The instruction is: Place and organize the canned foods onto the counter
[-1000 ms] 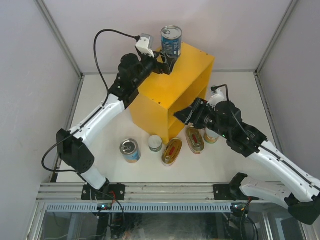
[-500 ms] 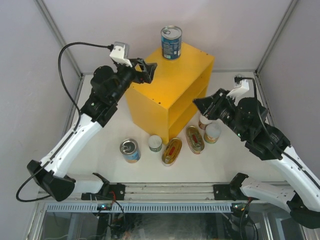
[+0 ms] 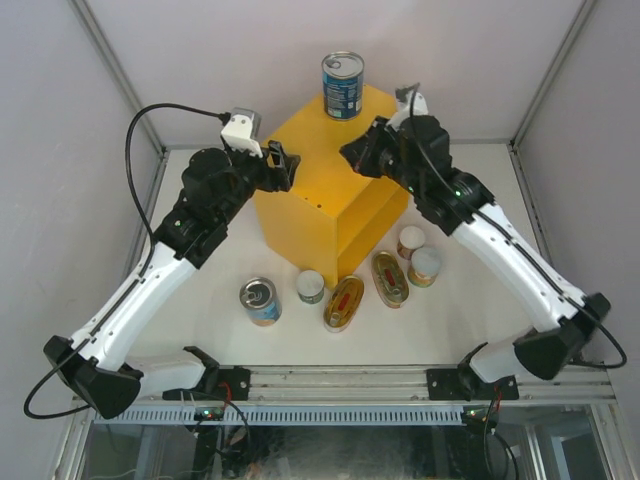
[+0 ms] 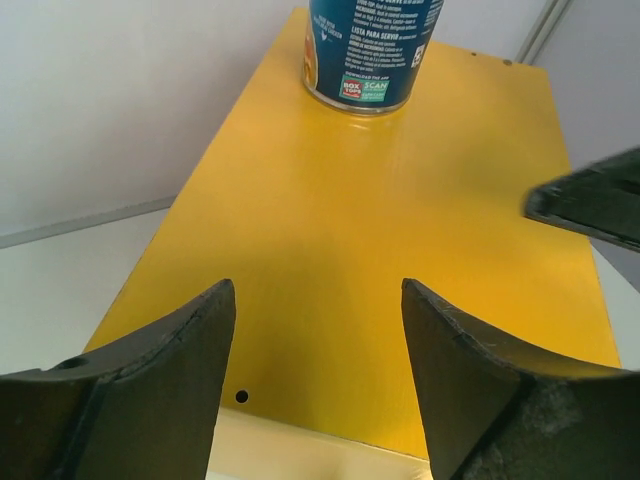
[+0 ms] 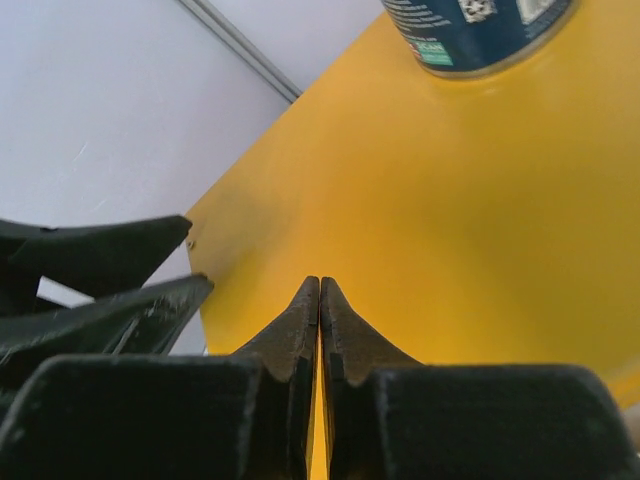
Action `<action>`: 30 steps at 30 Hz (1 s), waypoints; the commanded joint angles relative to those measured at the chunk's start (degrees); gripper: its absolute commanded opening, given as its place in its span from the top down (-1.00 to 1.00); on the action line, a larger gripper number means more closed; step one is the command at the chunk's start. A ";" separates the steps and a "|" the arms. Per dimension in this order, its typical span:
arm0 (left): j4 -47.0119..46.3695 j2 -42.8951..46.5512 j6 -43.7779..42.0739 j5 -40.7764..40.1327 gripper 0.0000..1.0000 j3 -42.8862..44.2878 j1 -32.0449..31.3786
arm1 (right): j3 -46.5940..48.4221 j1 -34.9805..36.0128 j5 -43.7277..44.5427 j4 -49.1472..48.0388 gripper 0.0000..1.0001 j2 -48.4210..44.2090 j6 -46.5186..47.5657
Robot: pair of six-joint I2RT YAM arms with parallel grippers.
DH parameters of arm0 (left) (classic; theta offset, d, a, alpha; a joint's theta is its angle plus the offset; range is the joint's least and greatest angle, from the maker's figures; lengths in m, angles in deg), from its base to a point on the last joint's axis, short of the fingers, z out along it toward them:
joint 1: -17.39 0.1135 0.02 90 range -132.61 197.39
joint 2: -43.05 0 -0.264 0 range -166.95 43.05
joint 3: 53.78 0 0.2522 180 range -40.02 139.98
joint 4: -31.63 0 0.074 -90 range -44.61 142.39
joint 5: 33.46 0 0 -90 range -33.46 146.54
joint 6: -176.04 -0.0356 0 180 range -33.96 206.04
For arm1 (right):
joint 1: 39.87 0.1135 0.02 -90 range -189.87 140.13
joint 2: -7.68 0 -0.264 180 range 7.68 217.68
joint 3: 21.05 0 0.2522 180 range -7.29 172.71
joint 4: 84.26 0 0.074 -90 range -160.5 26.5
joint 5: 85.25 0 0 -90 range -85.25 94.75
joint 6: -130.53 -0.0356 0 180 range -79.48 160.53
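One tall blue-labelled can (image 3: 342, 85) stands upright at the far end of the yellow counter (image 3: 325, 205), also seen in the left wrist view (image 4: 365, 50) and the right wrist view (image 5: 475, 30). My left gripper (image 3: 283, 165) hovers over the counter's near left edge (image 4: 380, 200), open and empty (image 4: 312, 290). My right gripper (image 3: 350, 155) hangs over the counter top (image 5: 450, 200), shut on nothing (image 5: 320, 285). On the table in front lie a second blue can (image 3: 260, 300), a small can (image 3: 311, 287) and two oval tins (image 3: 344, 302) (image 3: 390, 278).
Two more small cans (image 3: 411, 241) (image 3: 426, 266) stand by the counter's right front corner. The two grippers face each other closely above the counter; the left fingers (image 5: 110, 260) show in the right wrist view. Grey walls enclose the table on three sides.
The left gripper drew back from the blue can on the counter to its near left edge and narrowed. The right arm rose a little from in front of the counter to above it and shut.
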 commanded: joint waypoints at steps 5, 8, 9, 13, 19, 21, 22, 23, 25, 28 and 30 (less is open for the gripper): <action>-0.06 -0.30 -0.53 -1.54 -0.41 -0.94 0.90 | 13.98 -0.96 -4.38 -4.04 1.00 12.08 0.47; -0.25 -0.63 -0.30 -1.51 -0.40 -0.75 1.69 | 18.20 -1.64 -4.60 -3.65 1.00 16.09 0.54; -0.31 -0.72 -0.28 -1.53 -0.40 -0.68 1.79 | 19.65 -1.93 -4.79 -3.30 1.00 17.77 0.50; -0.69 -1.17 0.35 -1.49 -0.40 -0.66 2.18 | 24.81 -3.54 -5.17 -1.59 1.00 22.00 0.71; -1.27 -1.84 0.85 -1.52 -0.39 -1.03 2.25 | 28.97 -6.01 -6.09 -1.09 1.00 26.30 0.65; -1.45 -2.12 0.92 -1.65 -0.39 -1.01 2.39 | 30.74 -6.49 -6.07 -0.63 1.00 27.76 1.13; -1.54 -2.26 0.86 -1.67 -0.39 -1.01 2.44 | 31.65 -6.57 -5.94 -0.39 1.00 28.52 1.50; -1.68 -2.43 0.95 -1.58 -0.39 -1.03 2.49 | 32.68 -6.68 -5.88 -0.14 1.00 29.33 1.75; -1.86 -2.74 1.09 -1.46 -0.39 -1.01 2.59 | 35.19 -6.94 -5.85 0.52 1.00 31.07 2.08; -2.13 -3.09 1.29 -1.21 -0.39 -1.02 2.70 | 37.13 -7.28 -5.45 1.24 1.00 32.61 2.54; -2.30 -3.29 1.29 -1.09 -0.38 -0.99 2.78 | 37.62 -7.59 -5.05 1.10 1.00 33.12 2.58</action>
